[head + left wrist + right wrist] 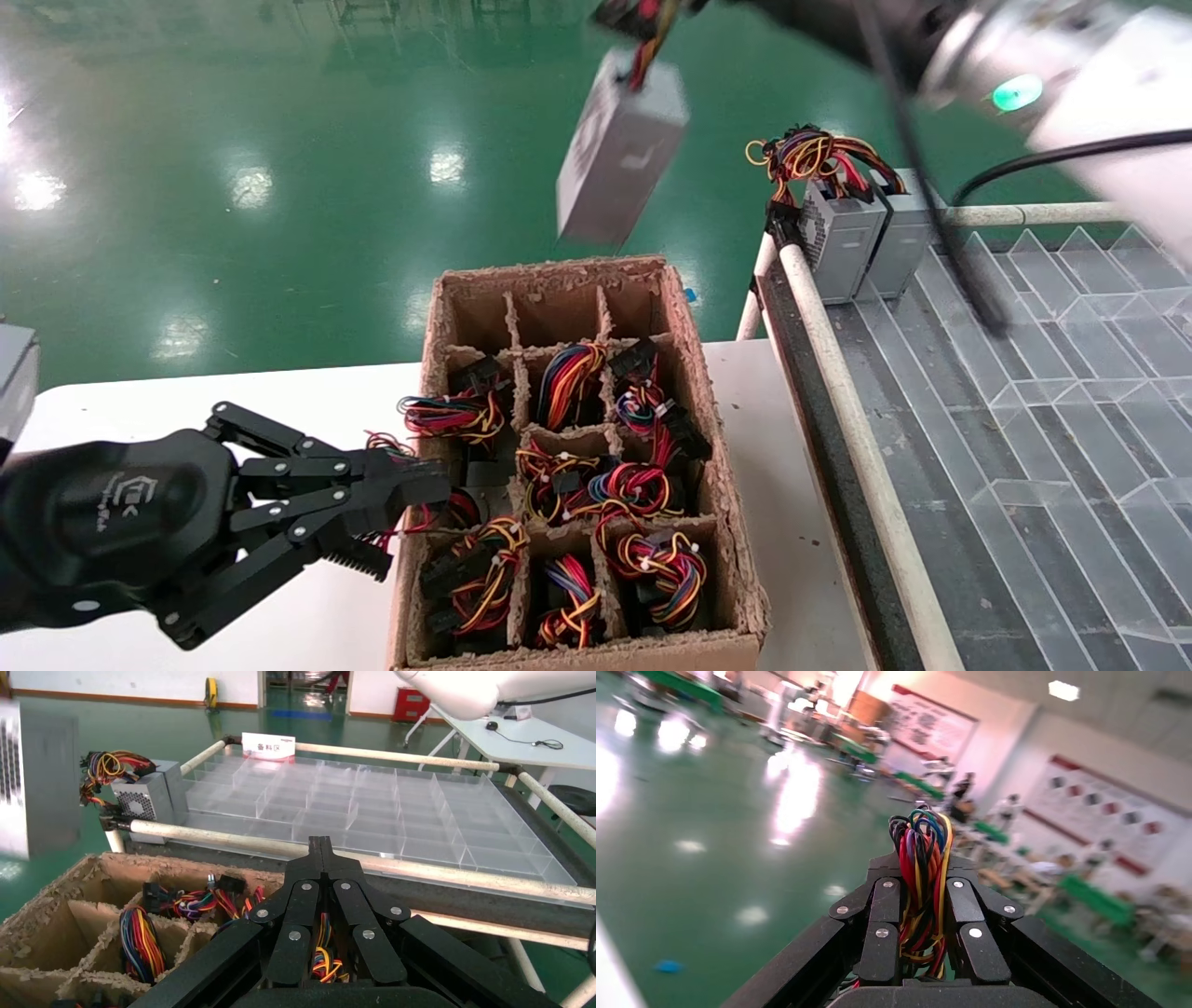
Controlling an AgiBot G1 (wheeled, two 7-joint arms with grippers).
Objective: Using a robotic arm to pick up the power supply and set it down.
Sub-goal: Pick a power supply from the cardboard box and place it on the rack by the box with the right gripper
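Observation:
The power supply (619,149), a grey metal box, hangs tilted in the air above the far end of the cardboard box (559,270). It dangles by its bundle of red, yellow and black wires (921,853). My right gripper (652,11), at the top edge of the head view, is shut on those wires (921,859). The left wrist view catches the hanging power supply (31,783) at its edge. My left gripper (438,485) is held up at the top of the box's left wall, shut with nothing in it (322,843).
Several other supplies with coloured wire bundles (643,485) fill the box's compartments; its far row looks bare. To the right is a rack of clear dividers (1024,419) with a white tube rail (838,373). Two grey supplies (843,242) stand at its far corner.

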